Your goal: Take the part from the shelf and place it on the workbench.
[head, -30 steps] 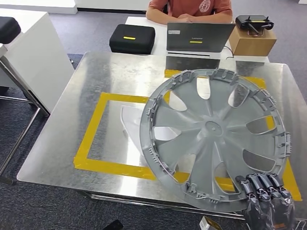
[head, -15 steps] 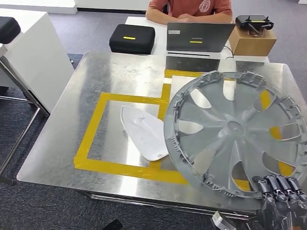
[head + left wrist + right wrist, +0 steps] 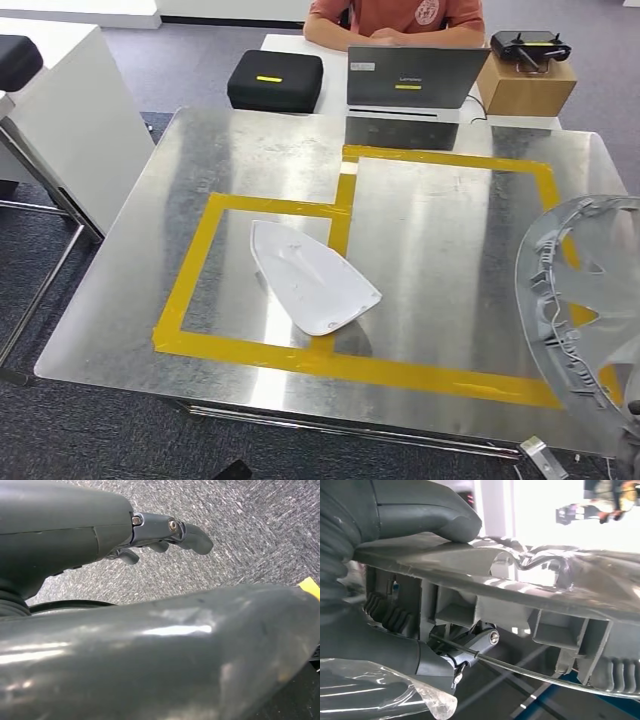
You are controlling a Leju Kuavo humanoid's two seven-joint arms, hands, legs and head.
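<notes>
Item 1: grey wheel cover [image 3: 585, 300], the task's part. I log it at the right edge of the head view, tilted on edge over the tabletop's [image 3: 249, 160] right end and cut off by the frame. Half a second ago it covered most of the right taped bay; a second ago it also hid the white part. It has swung right.

Item 2: right robot hand [image 3: 414, 580]. In the right wrist view I see the thumb [image 3: 433, 515] pressed on one face of the cover's ribbed rim and a dark finger [image 3: 471, 647] under it, so the rim is pinched.

Item 3: left robot hand [image 3: 151, 530]. It hangs above grey carpet, fingers loosely extended, holding nothing.

Item 4: white moulded part [image 3: 309, 280]. It lies flat, straddling the yellow tape [image 3: 249, 350] between the two bays, now fully uncovered.

Item 5: far desk, unchanged. Black case [image 3: 275, 80], laptop [image 3: 411, 80], cardboard box [image 3: 524, 85], seated person [image 3: 392, 20].
</notes>
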